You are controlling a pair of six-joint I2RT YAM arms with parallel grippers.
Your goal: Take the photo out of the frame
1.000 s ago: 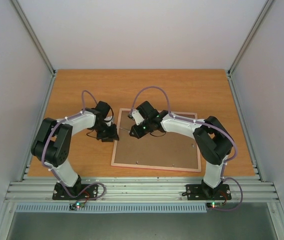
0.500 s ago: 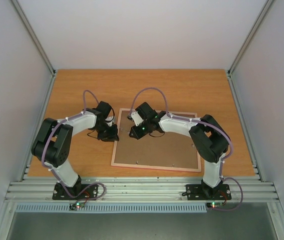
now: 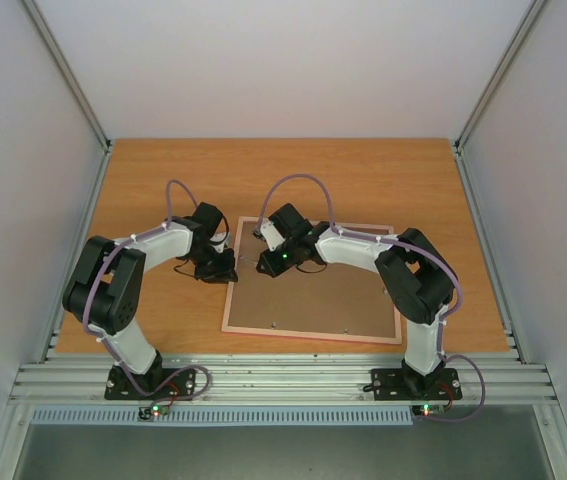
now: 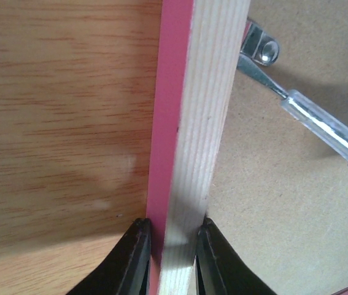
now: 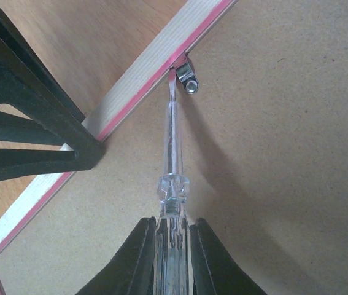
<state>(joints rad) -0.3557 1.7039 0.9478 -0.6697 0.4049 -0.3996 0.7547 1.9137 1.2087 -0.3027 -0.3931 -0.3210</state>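
Note:
The frame lies face down on the table, its brown back board up, ringed by a pale rim with a pink edge. The photo is hidden under the board. My left gripper is shut on the frame's left rail, one finger on each side. My right gripper is shut on a clear-handled screwdriver. Its blade tip touches a small metal retaining clip at the rail's inner edge. The clip and the screwdriver also show in the left wrist view.
The wooden table extends behind and to both sides of the frame. White walls and metal posts enclose the table. A metal rail runs along the near edge by the arm bases.
The right arm has shifted slightly; the right gripper with the screwdriver has crept a little left toward the frame's left rail. The frame has not moved.

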